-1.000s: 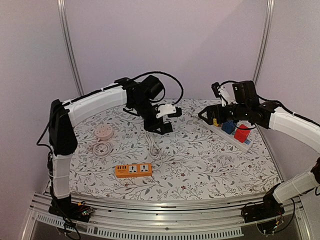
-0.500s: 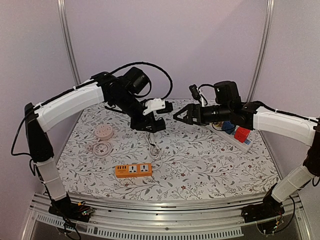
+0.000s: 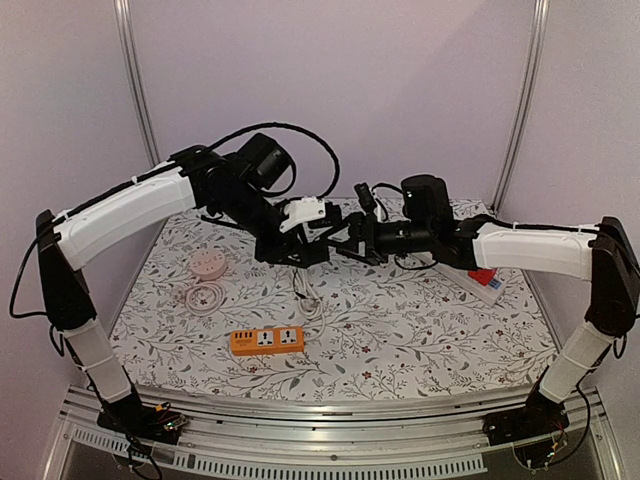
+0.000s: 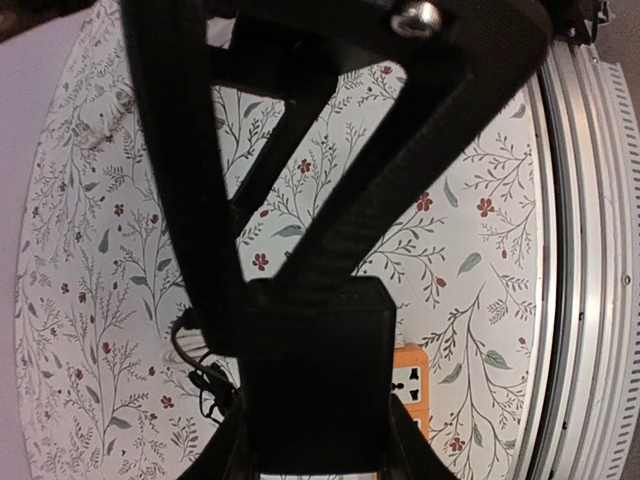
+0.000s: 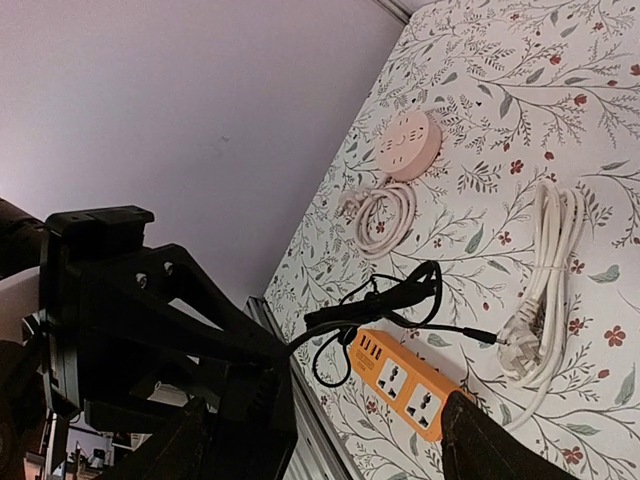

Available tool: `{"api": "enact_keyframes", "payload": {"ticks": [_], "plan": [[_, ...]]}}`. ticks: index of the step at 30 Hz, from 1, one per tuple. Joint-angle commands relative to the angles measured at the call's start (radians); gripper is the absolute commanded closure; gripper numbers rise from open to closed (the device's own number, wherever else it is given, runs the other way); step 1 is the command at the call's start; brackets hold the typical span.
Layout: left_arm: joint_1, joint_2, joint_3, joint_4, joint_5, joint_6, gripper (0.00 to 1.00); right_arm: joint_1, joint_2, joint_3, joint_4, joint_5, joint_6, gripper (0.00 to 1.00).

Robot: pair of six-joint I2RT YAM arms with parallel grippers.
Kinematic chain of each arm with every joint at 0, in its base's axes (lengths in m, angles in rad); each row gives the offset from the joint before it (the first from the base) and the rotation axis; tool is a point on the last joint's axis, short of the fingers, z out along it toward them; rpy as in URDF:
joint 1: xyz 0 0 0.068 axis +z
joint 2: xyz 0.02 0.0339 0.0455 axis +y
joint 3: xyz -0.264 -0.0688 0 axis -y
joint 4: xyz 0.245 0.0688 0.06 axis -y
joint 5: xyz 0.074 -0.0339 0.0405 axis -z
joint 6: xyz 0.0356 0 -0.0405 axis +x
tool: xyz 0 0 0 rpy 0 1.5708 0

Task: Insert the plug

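Handover time, by the look of it, high above the middle of the worktop (image 3: 420, 320). Left claw (image 3: 303, 250) is clenched on the plug (image 4: 315, 385), a black block wedged between its fingers, with a thin black cord (image 5: 385, 298) dangling from it toward the cloth. Right claw (image 3: 348, 247) sits just beside it, nose to nose, jaws spread and gripping nothing. Orange power strip (image 3: 266, 340) lies flat close to the near edge, sockets up and free. A coiled white cable (image 3: 308, 298) lies between it and the arms. The step in hand looks like passing or re-gripping the plug in mid-air, with insertion not yet begun. Next move likely calls for the right claw to close squarely on the block, then a carry down to the orange strip with the pins lined up over a socket.
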Motion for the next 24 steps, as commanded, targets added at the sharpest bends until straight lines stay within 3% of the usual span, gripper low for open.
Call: {"api": "enact_keyframes", "payload": {"ticks": [1, 5, 10, 16, 18, 19, 20, 21, 24], "plan": [[-0.015, -0.003, -0.004, 0.038, -0.019, -0.01, 1.0, 0.033, 0.05, 0.05, 0.089, -0.063, 0.07, 0.26], [-0.015, 0.009, -0.001, 0.048, -0.041, -0.015, 1.0, 0.039, 0.088, 0.062, 0.089, -0.078, 0.084, 0.4], [-0.015, 0.012, -0.008, 0.065, -0.084, -0.014, 1.0, 0.039, 0.122, 0.071, 0.095, -0.102, 0.115, 0.48], [-0.015, 0.023, -0.027, 0.073, -0.099, -0.001, 1.0, 0.039, 0.123, 0.08, 0.093, -0.119, 0.102, 0.99], [-0.015, 0.022, -0.035, 0.066, -0.084, 0.007, 0.97, 0.035, 0.116, 0.081, 0.084, -0.119, 0.088, 1.0], [-0.015, 0.02, -0.037, 0.057, -0.08, 0.007, 0.74, 0.03, 0.113, 0.082, 0.076, -0.119, 0.082, 1.0], [-0.015, 0.016, -0.039, 0.048, -0.083, 0.007, 0.34, 0.02, 0.11, 0.082, 0.064, -0.12, 0.073, 1.0], [-0.01, 0.003, -0.041, 0.033, -0.086, 0.009, 0.03, 0.007, 0.105, 0.079, 0.049, -0.119, 0.067, 1.0], [0.023, -0.055, -0.068, -0.02, -0.063, 0.037, 0.0, -0.039, 0.078, 0.075, -0.02, -0.099, 0.037, 1.0]]}}
